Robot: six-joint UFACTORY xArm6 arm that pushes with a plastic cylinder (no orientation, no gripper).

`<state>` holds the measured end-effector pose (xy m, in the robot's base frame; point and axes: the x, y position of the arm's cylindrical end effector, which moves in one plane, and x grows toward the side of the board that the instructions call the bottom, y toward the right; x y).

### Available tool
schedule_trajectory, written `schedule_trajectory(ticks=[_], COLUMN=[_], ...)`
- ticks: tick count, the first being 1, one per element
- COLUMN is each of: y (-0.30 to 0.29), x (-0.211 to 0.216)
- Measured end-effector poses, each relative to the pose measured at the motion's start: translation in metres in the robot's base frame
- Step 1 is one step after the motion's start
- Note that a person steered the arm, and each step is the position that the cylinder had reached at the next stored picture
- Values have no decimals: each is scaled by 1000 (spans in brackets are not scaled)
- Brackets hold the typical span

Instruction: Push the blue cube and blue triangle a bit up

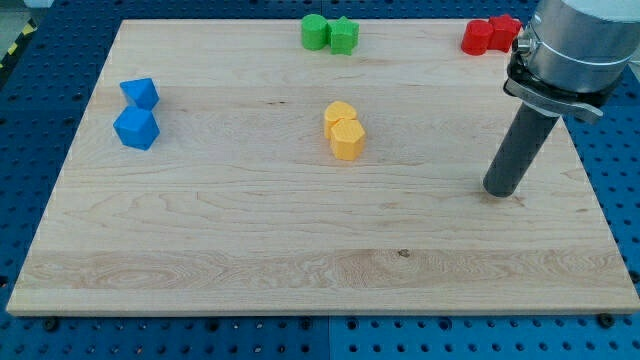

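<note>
The blue cube [137,128] lies at the view's left on the wooden board [250,240]. The blue triangle [140,93] sits just above it, touching or nearly touching. My tip [499,190] rests on the board at the view's right, far from both blue blocks. The dark rod rises from it up to the grey arm [575,45] at the top right.
Two yellow blocks [344,130] lie together near the board's middle. Two green blocks [330,34] sit at the top edge, centre. Two red blocks [490,35] sit at the top right, next to the arm.
</note>
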<state>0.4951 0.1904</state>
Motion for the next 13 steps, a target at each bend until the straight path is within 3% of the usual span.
schedule_trajectory(ticks=[13], y=[2], x=[17])
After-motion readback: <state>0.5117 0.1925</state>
